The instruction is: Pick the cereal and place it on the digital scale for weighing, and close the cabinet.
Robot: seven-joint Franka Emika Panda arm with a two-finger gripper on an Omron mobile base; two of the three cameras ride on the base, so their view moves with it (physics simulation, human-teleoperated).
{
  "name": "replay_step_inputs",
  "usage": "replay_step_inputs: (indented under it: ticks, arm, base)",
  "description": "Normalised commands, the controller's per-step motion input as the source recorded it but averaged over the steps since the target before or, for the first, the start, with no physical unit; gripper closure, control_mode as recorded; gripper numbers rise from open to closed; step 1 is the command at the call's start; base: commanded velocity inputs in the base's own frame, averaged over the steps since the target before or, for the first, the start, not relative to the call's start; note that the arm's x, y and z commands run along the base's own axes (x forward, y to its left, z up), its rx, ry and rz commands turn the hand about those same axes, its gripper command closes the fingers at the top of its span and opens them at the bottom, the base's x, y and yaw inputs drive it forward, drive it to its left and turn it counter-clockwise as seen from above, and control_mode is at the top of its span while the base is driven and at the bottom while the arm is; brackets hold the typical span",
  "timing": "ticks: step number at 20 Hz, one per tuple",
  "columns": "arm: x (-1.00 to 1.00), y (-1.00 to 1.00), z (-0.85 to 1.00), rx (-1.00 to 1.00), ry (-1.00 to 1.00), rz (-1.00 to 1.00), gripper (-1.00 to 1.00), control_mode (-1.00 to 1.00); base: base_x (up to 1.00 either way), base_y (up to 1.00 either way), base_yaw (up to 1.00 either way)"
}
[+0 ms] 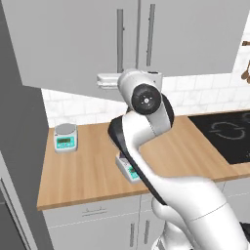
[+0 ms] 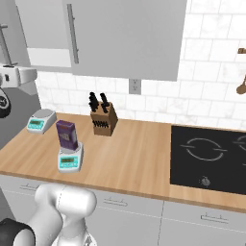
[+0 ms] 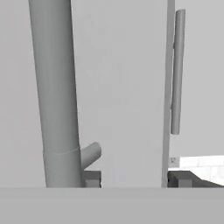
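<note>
The cereal [image 2: 66, 135] already stands upright on the askew scale [image 2: 70, 160] near the tabletop's [image 2: 139, 153] front edge, so the step in hand looks like closing the cabinet [image 1: 73, 44].

The gripper [image 3: 135, 178] is raised against the cabinet front. In the hand view its two dark fingertips [image 3: 91, 178] stand apart, and nothing is seen between them but flat door panel, so the jaws are released and hold nothing.

To do this well, I would push rather than grasp. The pressure should go on the flat face of the door, close to its free edge by the left handle [image 3: 59, 96], where the swing is easiest. It should run straight toward the wall until the two doors sit flush. Pushing near the hinge side would need more force and could slip. The jaws should stay clear of the bar so that a finger does not hook on it.

The left handle lies just left of the left fingertip, its lower post right above it. The seam between the doors runs up from just left of the right fingertip, and the right handle [image 3: 176, 72] is beyond it. From the base views the left door still stands partly open.
</note>
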Motion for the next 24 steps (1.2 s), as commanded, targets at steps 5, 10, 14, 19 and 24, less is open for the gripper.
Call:
replay_step_inputs:
  ticks: [5, 10, 14, 19, 24]
  arm:
    - [0.65, 0.0, 0.0, 0.0, 0.05, -0.12, -1.0, -1.0]
    - [0.52, 0.0, 0.0, 0.0, 0.04, -0.13, -1.0, -1.0]
    - [0.49, 0.0, 0.0, 0.0, 0.02, -0.1, -1.0, -1.0]
    - [0.47, 0.0, 0.0, 0.0, 0.02, -0.04, -1.0, -1.0]
    - [0.41, 0.0, 0.0, 0.0, 0.01, -0.02, -1.0, -1.0]
  base:
    - [0.0, 0.0, 0.0]
    - [0.0, 0.0, 0.0]
    - [0.0, 0.0, 0.0]
    - [0.0, 0.0, 0.0]
    - [0.0, 0.0, 0.0]
